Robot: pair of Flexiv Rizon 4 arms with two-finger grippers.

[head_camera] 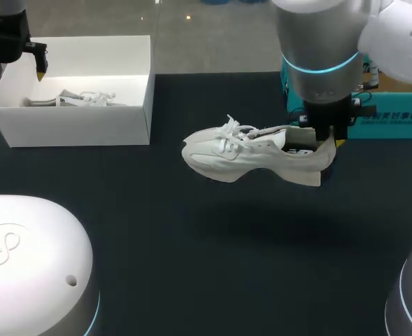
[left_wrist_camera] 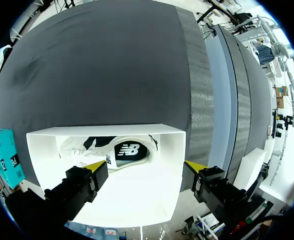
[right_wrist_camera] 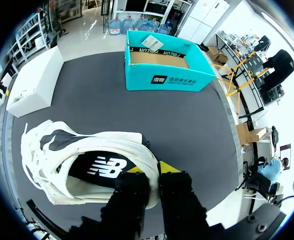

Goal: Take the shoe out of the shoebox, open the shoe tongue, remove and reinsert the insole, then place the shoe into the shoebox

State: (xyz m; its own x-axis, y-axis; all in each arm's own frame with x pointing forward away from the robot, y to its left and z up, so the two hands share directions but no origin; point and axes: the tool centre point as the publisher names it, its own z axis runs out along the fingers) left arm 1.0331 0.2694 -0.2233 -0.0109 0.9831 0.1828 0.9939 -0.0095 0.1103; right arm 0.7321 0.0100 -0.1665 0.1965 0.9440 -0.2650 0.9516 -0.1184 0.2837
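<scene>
While left end effector sits released, right end effector clenches shoe at heel.

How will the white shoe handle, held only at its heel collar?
Probably light: the white shoe hangs near level from the right gripper pinching only its heel collar. The collar looks soft, so it may sag or pivot. Loose laces could snag.

In the middle of the head view the shoe is white outside, laces included, with a black insole bearing a white logo. The shoebox at upper left is plain white. The surface is dark charcoal. At right, a teal box carries dark lettering.
</scene>
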